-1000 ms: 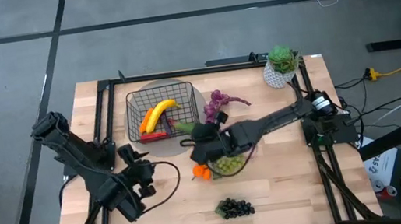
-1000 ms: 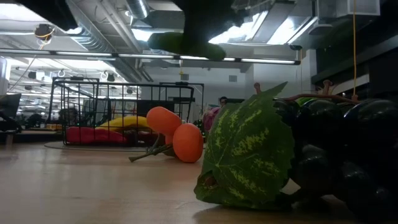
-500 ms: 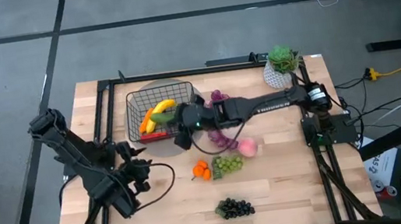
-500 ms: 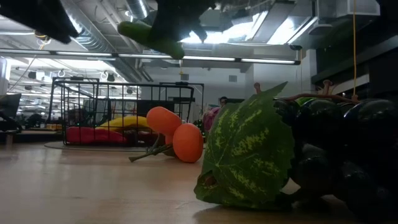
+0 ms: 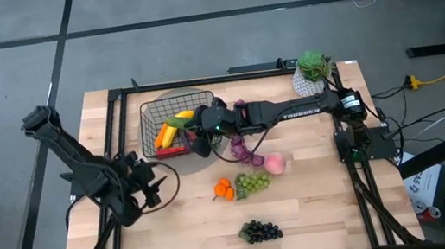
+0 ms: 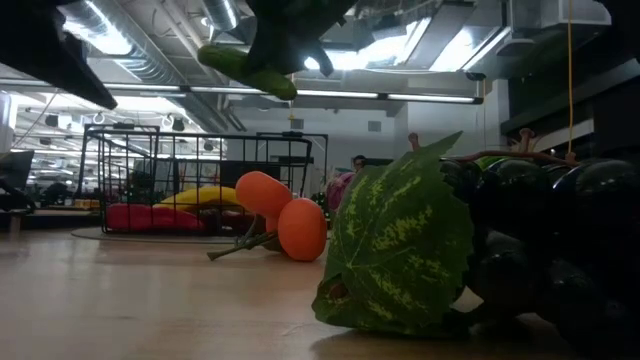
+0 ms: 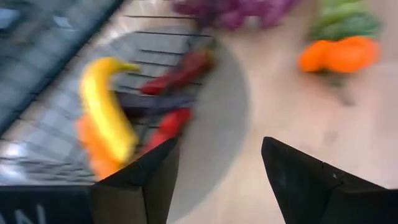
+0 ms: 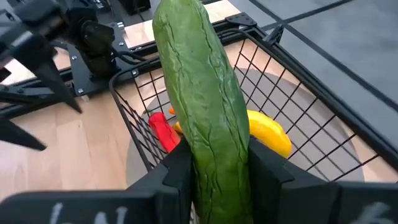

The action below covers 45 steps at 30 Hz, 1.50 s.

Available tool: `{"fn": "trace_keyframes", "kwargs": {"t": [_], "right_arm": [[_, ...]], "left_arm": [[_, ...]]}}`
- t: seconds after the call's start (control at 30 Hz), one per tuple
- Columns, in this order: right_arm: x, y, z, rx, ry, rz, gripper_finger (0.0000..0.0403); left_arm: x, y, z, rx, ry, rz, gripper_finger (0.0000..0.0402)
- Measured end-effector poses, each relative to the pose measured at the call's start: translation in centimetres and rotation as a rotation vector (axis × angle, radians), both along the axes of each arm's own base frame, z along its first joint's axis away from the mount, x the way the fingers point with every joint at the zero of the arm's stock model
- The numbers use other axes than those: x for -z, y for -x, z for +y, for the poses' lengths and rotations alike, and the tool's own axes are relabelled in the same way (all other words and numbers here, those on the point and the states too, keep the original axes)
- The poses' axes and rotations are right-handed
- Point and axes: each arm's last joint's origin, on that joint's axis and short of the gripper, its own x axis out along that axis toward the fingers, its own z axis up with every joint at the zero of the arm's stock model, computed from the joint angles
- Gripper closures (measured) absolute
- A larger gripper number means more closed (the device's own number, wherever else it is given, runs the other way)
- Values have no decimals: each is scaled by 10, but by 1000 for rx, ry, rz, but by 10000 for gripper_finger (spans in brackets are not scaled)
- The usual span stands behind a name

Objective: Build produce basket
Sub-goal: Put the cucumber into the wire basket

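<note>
Black wire basket [image 5: 179, 124] holds banana [image 5: 172, 125] and chillies [image 5: 170, 150]; right pincer [image 5: 199, 129] grips cucumber [image 8: 202, 99] above it.

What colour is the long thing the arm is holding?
Green: the cucumber, clearest in the right wrist view, held by the right gripper.

The dark grapes [image 6: 540, 250] run past the low view's right edge.
</note>
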Motion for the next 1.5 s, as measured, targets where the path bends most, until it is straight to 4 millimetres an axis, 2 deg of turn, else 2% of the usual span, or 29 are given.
{"fn": "trace_keyframes", "kwargs": {"t": [0.23, 0.4, 0.7, 0.87, 1.0, 1.2, 1.37, 1.5], "right_arm": [[-4, -2, -5, 4, 11, -41, 301], [-4, -2, -11, 7, 26, -39, 301], [1, -5, -18, 20, 25, -33, 301], [7, -7, -23, 23, 26, -25, 301], [8, -8, -31, 2, 1, -25, 301], [8, -7, -42, 6, -16, -35, 301], [8, -7, -42, -34, -48, -38, 301], [8, -8, -41, -37, -51, -39, 301]], "left_arm": [[11, 7, 8, 286, 143, -206, 177], [18, 10, 22, 416, 187, -383, 177], [41, 19, 39, 751, 311, -572, 177], [49, 21, 50, 696, 300, -640, 177], [52, 19, 54, 696, 257, -609, 177], [56, 15, 65, 609, 190, -576, 177], [59, 14, 66, 629, 215, -543, 177], [58, 14, 68, 595, 155, -555, 177]]}}
